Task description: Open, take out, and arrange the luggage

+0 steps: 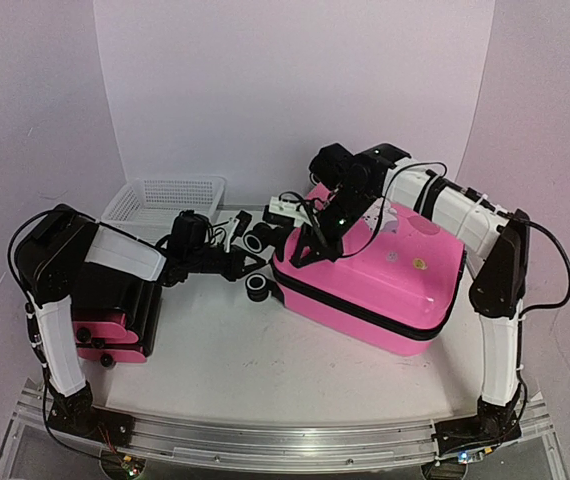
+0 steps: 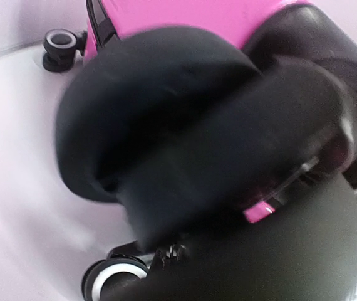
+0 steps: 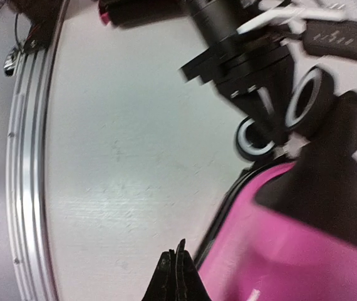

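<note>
The luggage (image 1: 375, 270), a glossy pink hard-shell suitcase with black zipper trim, lies flat at centre right with its black wheels (image 1: 258, 287) pointing left. My right gripper (image 3: 180, 276) reaches over the shell to its left end. Its fingers are pressed together with nothing between them, just beside the zipper edge (image 3: 225, 213). My left gripper (image 1: 240, 262) stretches rightward to the wheel end and is shut. The left wrist view is blurred and filled by black parts against the pink shell (image 2: 185, 19), so I cannot tell whether it grips anything.
A white mesh basket (image 1: 165, 198) stands at the back left. A smaller pink and black case (image 1: 105, 335) sits under the left arm near the front left. The white and black small parts by the wheels are my right gripper's camera and its mount. The metal rail (image 1: 265, 440) runs along the near edge.
</note>
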You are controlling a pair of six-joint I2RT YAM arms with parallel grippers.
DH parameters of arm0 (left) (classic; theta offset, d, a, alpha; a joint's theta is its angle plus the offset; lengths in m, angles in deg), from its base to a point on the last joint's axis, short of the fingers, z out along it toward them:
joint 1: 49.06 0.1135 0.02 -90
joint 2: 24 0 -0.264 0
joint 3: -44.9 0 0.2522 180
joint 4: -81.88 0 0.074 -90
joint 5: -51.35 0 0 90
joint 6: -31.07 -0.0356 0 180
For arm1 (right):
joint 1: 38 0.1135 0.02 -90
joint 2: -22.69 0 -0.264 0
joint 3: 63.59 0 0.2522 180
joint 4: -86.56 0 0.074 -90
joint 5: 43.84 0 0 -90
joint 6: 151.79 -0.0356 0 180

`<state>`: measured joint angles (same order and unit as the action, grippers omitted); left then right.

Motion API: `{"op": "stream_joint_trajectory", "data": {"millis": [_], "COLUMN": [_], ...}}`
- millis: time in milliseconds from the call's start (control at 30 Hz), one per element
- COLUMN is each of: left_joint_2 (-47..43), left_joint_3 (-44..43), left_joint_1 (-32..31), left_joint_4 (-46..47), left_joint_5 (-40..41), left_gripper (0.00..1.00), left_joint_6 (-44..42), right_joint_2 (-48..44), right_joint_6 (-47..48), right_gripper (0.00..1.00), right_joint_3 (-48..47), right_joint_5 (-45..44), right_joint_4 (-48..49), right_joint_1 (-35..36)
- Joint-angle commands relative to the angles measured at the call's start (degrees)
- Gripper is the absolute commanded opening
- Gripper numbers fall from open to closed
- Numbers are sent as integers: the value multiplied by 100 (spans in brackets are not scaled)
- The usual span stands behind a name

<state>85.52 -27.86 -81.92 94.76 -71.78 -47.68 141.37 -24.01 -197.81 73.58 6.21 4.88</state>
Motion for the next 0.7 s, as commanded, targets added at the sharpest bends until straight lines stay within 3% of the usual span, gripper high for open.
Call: {"op": "stream_joint_trajectory", "data": {"millis": [0,33,133,200,300,433,467,533,600,667], "left_joint_2": [105,105,100,17,-204,-868,-1125,-1474,-1724,-1871], "left_joint_3": [-183,-141,-115,-4,389,950,979,889,645,311], "left_joint_1": [326,331,324,324,333,357,355,368,368,368], "left_joint_4": [323,440,600,605,601,475,262,-209,-660,-1040], "left_joint_5": [791,734,331,224,451,744,764,667,399,207], "left_gripper": [0,0,1,16,48,74,76,76,76,77], "left_joint_6": [-794,-823,-766,-536,-247,56,176,475,711,821], "right_joint_2": [-273,-319,-718,-1220,-2092,-2779,-2905,-3204,-3567,-3930], "right_joint_6": [-51,-243,-1109,-1752,-2562,-3435,-3677,-4164,-4532,-5048], "right_gripper": [0,0,19,38,57,65,67,80,84,97], "right_joint_3": [239,284,840,1587,2701,3556,3689,3965,4317,4618], "right_joint_5": [244,147,-669,-938,-992,-1099,-1107,-1151,-1166,-1294], "right_joint_4": [-675,-551,378,1249,2412,2992,3009,3003,3013,3016], "right_joint_1": [54,59,120,125,125,125,125,125,131,129]}}
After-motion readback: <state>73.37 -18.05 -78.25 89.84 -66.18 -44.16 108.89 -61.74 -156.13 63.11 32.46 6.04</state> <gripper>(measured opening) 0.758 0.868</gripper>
